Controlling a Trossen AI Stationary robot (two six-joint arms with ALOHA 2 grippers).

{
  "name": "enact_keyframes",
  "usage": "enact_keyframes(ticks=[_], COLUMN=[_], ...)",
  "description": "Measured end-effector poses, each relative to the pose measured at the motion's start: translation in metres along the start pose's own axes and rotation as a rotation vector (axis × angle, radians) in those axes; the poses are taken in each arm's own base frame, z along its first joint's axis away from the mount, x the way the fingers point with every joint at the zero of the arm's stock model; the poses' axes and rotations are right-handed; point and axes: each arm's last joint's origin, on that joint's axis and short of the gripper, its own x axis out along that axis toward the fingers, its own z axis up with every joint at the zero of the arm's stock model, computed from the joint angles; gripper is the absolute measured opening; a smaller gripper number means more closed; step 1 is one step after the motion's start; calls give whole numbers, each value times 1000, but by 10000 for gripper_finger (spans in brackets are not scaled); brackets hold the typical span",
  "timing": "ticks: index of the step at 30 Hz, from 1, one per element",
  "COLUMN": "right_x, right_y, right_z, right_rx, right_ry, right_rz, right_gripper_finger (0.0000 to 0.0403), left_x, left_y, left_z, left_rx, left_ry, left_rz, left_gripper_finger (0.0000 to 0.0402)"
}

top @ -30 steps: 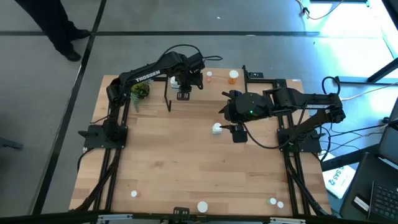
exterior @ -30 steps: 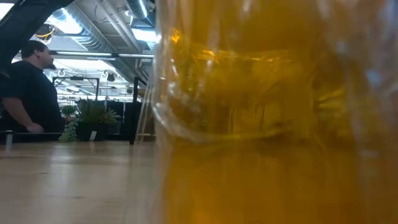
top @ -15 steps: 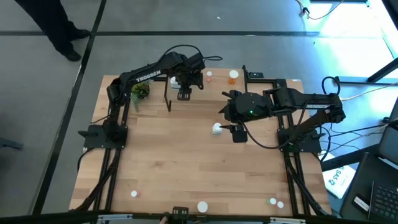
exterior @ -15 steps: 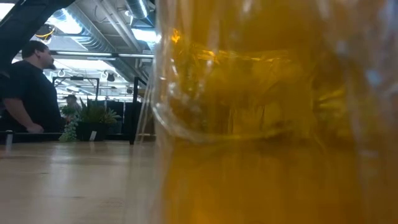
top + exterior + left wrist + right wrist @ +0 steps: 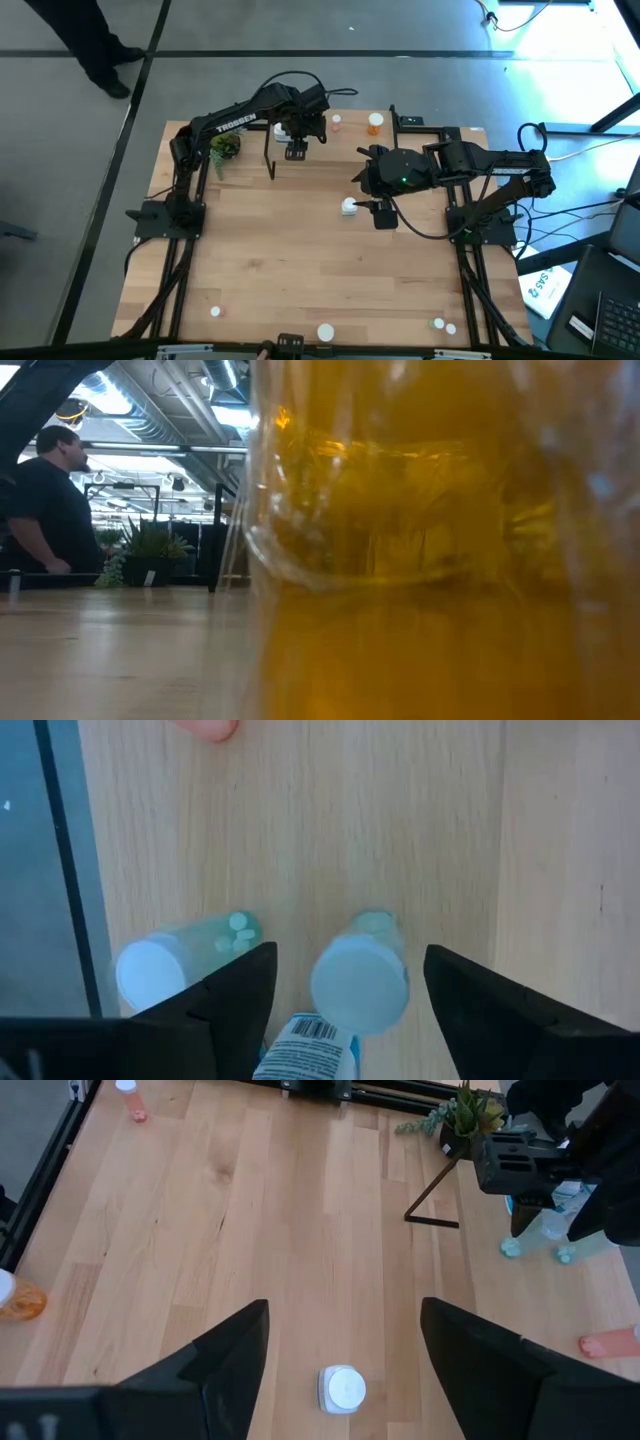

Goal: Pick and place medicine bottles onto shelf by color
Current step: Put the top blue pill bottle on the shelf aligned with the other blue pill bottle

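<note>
Hovering over the tabletop (image 5: 400, 840), the left pincer (image 5: 345, 995) stands released, its fingers (image 5: 232, 995) spread to either side of an upright pale green bottle (image 5: 360, 982) directly beneath it; a second green bottle (image 5: 180, 960) stands upright just beside one finger. The right pincer (image 5: 345, 1355), also released, hangs above a white bottle (image 5: 343, 1388) on the tabletop (image 5: 250, 1260).

Between my left fingers (image 5: 480, 1010): upright pale green bottle (image 5: 360, 982). Beside it: an upright green bottle (image 5: 165, 963). Broad bare worktop (image 5: 320, 270) elsewhere; white bottle (image 5: 343, 1388) ahead.
</note>
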Motion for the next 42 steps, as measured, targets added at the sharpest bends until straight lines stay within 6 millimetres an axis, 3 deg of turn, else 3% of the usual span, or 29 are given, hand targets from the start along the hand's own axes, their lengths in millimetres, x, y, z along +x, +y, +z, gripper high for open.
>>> enact_keyframes(ticks=[10, 24, 42], right_x=[0, 0, 0], right_y=[0, 0, 0], right_z=[0, 0, 0], right_rx=[0, 0, 0], right_ry=[0, 0, 0], right_rz=[0, 0, 0], right_gripper_finger=[264, 264, 264], left_x=[-3, -39, -80], left_y=[-4, -10, -67], left_z=[3, 17, 12], left_rx=[16, 69, -10], left_ry=[5, -71, -13], left_rz=[22, 125, 0], left_gripper_finger=[248, 248, 248])
